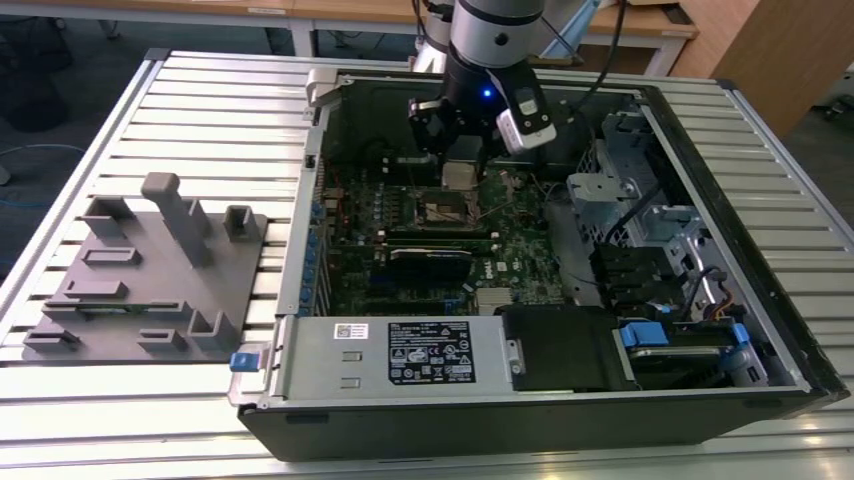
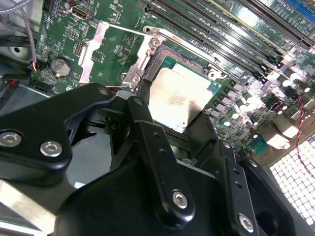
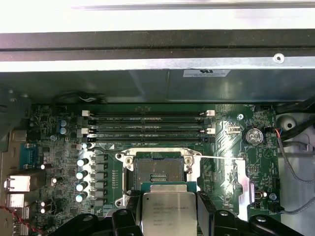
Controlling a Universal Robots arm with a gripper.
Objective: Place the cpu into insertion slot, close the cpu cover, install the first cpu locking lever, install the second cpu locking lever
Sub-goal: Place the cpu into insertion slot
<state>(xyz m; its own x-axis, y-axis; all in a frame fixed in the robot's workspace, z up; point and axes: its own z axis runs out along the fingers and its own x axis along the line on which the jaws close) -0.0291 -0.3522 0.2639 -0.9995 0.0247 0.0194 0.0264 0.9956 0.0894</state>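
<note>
My gripper (image 1: 458,172) is shut on the cpu (image 1: 459,176), a flat square chip with a pale metal top. It holds the chip inside the open computer case, just above the motherboard. In both wrist views the cpu (image 3: 167,212) (image 2: 176,98) sits between the black fingers (image 2: 143,105), close over the near edge of the insertion slot (image 3: 160,169). The slot (image 2: 166,55) is a dark square recess with a silvery rim, and most of it is uncovered. The cpu cover (image 2: 96,46) is swung open and lies back beside the slot. A thin locking lever (image 3: 216,157) stretches across the slot's far side.
Long black memory slots (image 3: 147,123) run beyond the socket, with a coin battery (image 3: 253,135) beside them. A grey power supply (image 1: 400,350) and drive cage (image 1: 627,200) fill the case. A grey fixture plate (image 1: 147,280) lies on the slatted table at the exterior view's left.
</note>
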